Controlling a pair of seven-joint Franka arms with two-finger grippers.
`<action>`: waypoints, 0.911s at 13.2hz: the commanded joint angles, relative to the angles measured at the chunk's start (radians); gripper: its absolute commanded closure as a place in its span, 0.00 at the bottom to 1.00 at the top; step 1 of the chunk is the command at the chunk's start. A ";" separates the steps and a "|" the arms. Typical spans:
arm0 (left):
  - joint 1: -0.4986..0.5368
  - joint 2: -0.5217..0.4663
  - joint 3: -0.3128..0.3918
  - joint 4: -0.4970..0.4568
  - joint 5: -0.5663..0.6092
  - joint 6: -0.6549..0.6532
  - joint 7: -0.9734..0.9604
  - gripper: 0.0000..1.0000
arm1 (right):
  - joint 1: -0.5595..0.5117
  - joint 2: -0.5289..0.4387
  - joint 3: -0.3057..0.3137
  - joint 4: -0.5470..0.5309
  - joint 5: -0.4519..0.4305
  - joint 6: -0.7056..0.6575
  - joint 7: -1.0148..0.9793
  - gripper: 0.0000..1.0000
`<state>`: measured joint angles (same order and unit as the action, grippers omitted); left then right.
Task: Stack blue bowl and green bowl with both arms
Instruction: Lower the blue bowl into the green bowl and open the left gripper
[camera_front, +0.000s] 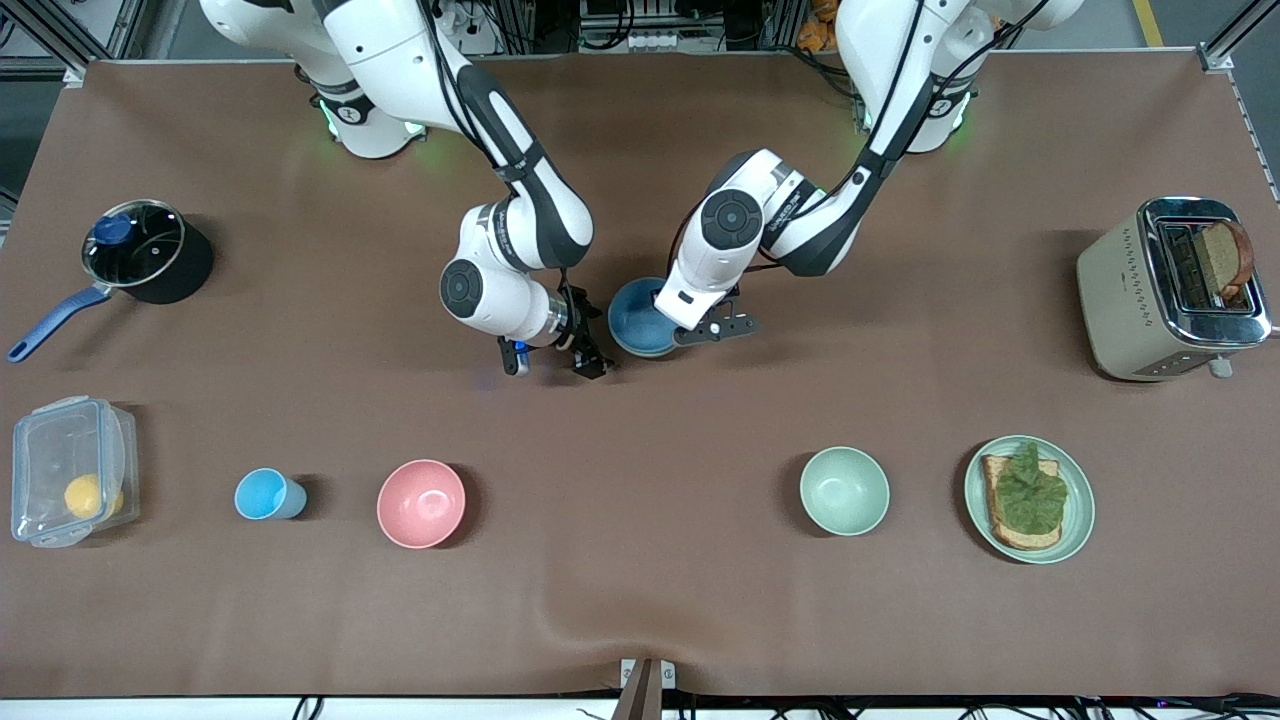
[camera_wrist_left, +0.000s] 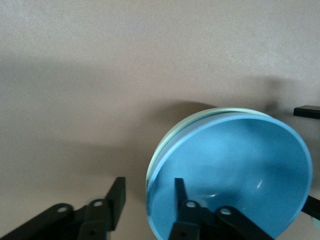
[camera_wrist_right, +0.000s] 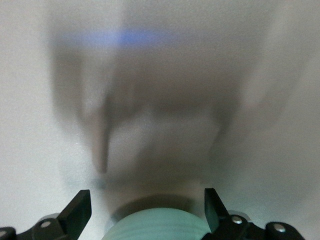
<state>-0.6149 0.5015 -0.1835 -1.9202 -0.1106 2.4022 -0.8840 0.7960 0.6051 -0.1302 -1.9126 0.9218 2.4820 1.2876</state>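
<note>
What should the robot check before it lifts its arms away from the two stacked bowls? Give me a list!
1. Blue bowl sits inside green bowl: ok, only the green rim shows around it.
2. Left gripper not pinching the blue bowl's rim: looks ok; one of its jaws is inside, one outside, with gaps.
3. Right gripper holds nothing: ok; its jaws are wide open, beside the stack.
4. Stack lies level on the table: cannot tell.
5. Other bowls out of the way: ok; pink bowl and mint bowl sit nearer the front camera, well apart from the stack.
</note>
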 joint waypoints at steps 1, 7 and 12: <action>0.001 -0.023 0.002 0.009 -0.017 0.002 -0.013 0.00 | -0.001 0.001 0.003 0.014 0.020 -0.008 0.004 0.00; 0.147 -0.271 0.004 0.017 -0.006 -0.181 0.003 0.00 | -0.001 -0.001 0.003 0.014 0.017 -0.009 0.005 0.00; 0.317 -0.368 0.007 0.206 -0.003 -0.516 0.094 0.00 | -0.014 -0.025 -0.006 0.003 -0.036 -0.066 0.006 0.00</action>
<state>-0.3429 0.1376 -0.1708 -1.8008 -0.1106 2.0038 -0.8326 0.7959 0.6048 -0.1327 -1.9061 0.9155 2.4549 1.2870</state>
